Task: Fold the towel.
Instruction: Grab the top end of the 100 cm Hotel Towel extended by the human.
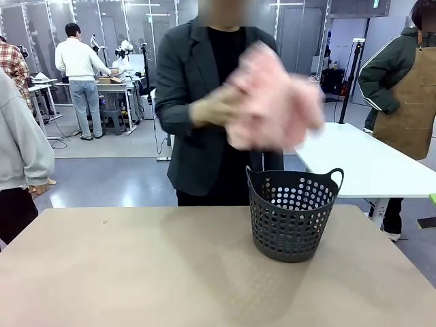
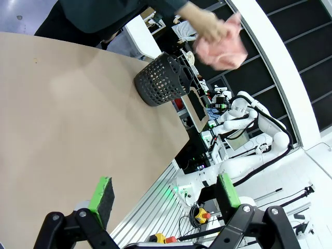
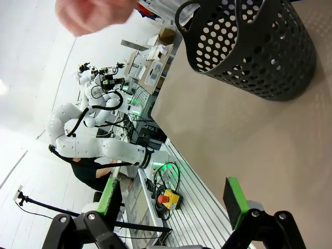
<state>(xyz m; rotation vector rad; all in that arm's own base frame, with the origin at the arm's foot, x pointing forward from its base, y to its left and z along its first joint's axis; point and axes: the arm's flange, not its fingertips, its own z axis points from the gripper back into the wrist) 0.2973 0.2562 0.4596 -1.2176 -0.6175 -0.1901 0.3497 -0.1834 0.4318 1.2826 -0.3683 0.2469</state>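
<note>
Folding is not yet begun, as far as I can judge: the towel (image 1: 276, 99) is a bunched, motion-blurred pink mass in the person's hand (image 1: 214, 109). It is held in the air well beyond both of my grippers and above the basket (image 1: 289, 218), touching neither the basket nor the desk (image 1: 122, 272). No edge of it lies flat and I see no crease in it.

My left gripper (image 2: 164, 181) hangs over the desk with its green pads spread wide and nothing between them; the basket stands far ahead of it, the towel higher and farther off. My right gripper (image 3: 171, 181) is likewise wide and empty, with the basket ahead of it and seemingly nearer.

So the whole job seems to be left: the towel has to come down onto the bare desk in front of my grippers, be spread out, and then be doubled over edge to edge
</note>
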